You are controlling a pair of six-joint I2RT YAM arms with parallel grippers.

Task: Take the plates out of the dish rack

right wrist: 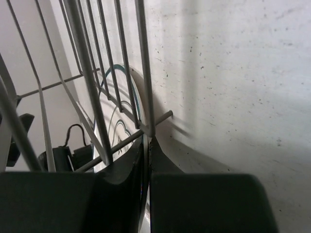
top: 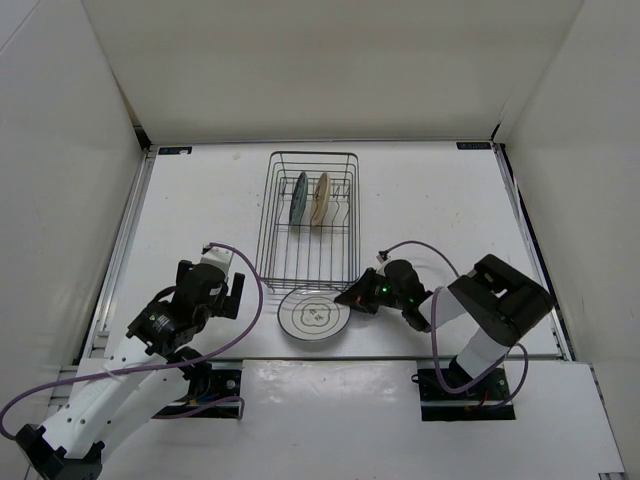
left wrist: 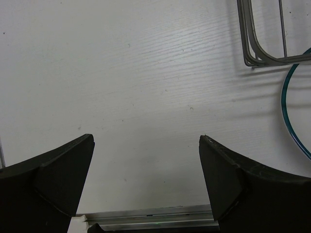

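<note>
Jaws of the right gripper (top: 352,297) are pressed nearly together on the right rim of the white ringed plate (top: 315,317). That plate is out of the dish rack (top: 310,262), flat at the table (top: 190,210) near the middle of the near edge, just beside the rack's near side. Whether it rests on the surface or hangs just above it cannot be told. The right wrist view shows the pinch close up: the fingers (right wrist: 121,170) close on the plate's thin edge, with rack wires crossing in front.

Left gripper (top: 230,292) has its jaws wide apart over bare table towards the near-left corner. Its wrist view catches a rack corner and an arc of the plate's rim.

Only the top view shows a teal-blue plate (top: 299,198) and a cream plate (top: 320,198), upright between the prongs at the rack's far end.
</note>
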